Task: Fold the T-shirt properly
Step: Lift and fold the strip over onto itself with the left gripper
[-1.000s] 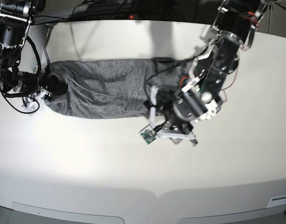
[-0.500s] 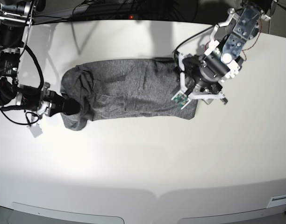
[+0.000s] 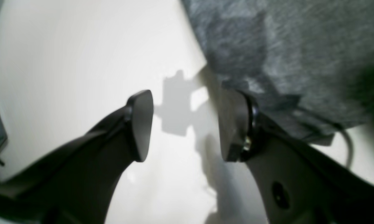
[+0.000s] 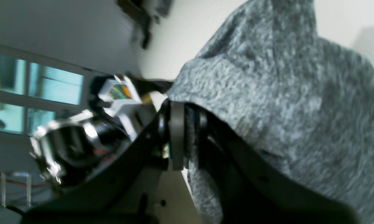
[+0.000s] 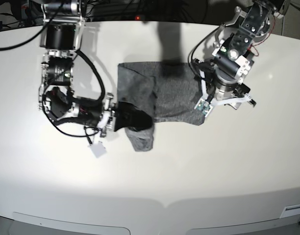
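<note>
The T-shirt [image 5: 169, 93] lies bunched in the middle of the white table [image 5: 150, 186], charcoal grey and wrinkled. Its left end is doubled over, and a lobe of fabric hangs down toward the front. My right gripper [image 5: 124, 119] is shut on that end; in the right wrist view the pads [image 4: 177, 137] pinch a fold of the T-shirt [image 4: 283, 93]. My left gripper [image 5: 221, 95] hovers over the shirt's right edge. In the left wrist view it [image 3: 187, 124] stands open with only bare table between the fingers, and the T-shirt [image 3: 283, 46] lies just beyond the right finger.
Black cables [image 5: 120, 10] run along the table's far edge. A small white part [image 5: 97, 149] of the right arm hangs close to the tabletop. The table's front edge [image 5: 164, 205] runs along the bottom of the base view.
My right gripper has pulled the shirt's left end far to the right, bunching the cloth shorter. My left gripper moved sideways near the shirt's front right corner.
</note>
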`<state>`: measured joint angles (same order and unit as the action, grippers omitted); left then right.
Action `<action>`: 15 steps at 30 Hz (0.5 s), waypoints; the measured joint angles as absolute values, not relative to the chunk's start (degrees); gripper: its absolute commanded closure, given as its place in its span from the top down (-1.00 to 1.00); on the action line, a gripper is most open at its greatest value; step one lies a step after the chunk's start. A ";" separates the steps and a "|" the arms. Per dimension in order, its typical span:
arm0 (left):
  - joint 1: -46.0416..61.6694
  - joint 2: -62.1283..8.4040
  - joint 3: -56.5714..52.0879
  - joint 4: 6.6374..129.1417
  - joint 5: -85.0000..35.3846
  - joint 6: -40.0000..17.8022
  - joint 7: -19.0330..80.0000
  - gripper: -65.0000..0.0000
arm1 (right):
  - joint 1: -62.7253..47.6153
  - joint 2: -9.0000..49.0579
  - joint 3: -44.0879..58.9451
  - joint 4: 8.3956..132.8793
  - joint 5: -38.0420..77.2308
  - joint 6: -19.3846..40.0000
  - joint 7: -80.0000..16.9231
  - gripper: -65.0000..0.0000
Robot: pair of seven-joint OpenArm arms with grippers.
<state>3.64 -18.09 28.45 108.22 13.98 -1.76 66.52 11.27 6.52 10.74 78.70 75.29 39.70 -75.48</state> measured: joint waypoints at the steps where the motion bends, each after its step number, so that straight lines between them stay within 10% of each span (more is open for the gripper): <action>1: 3.64 -18.11 28.45 108.22 14.61 -1.37 67.70 -0.02 | 11.86 5.02 10.76 78.72 74.39 39.70 -75.50 -1.00; 15: 3.64 -18.11 28.45 108.22 18.65 -0.36 71.16 -0.02 | 13.50 -6.68 5.52 78.76 57.95 39.70 -75.29 -1.00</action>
